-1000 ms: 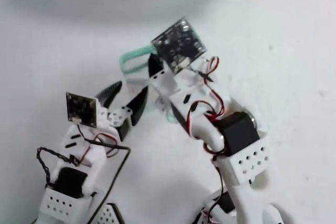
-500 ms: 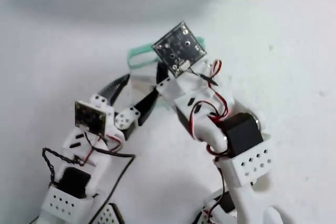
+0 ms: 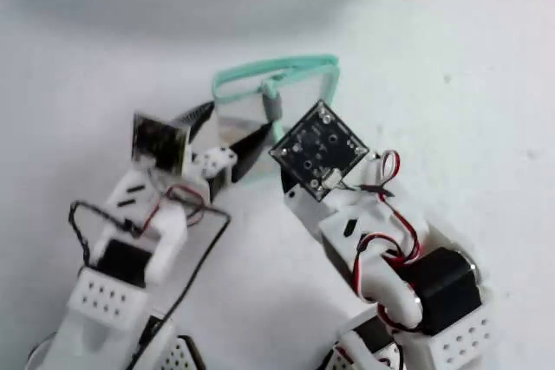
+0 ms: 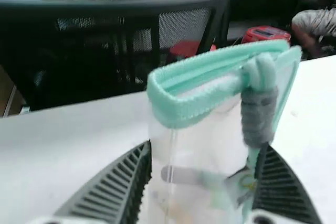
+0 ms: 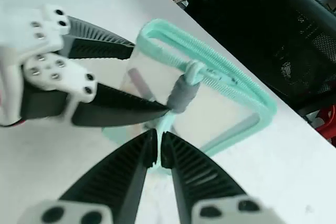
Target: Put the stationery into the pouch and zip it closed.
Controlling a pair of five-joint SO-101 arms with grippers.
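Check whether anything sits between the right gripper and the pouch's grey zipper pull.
Nothing blocks it outright, but one finger of the left gripper, which straddles the pouch, ends right beside the zipper pull, close to the path of the right gripper.

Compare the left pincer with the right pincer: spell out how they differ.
Left pincer is spread wide, with the pouch between its fingers; right pincer is nearly closed, only a slit showing. Left pincer straddles the pouch's body; right pincer's tips sit at its edge, near the grey zipper pull. Both have dark ribbed fingers aimed at the pouch.
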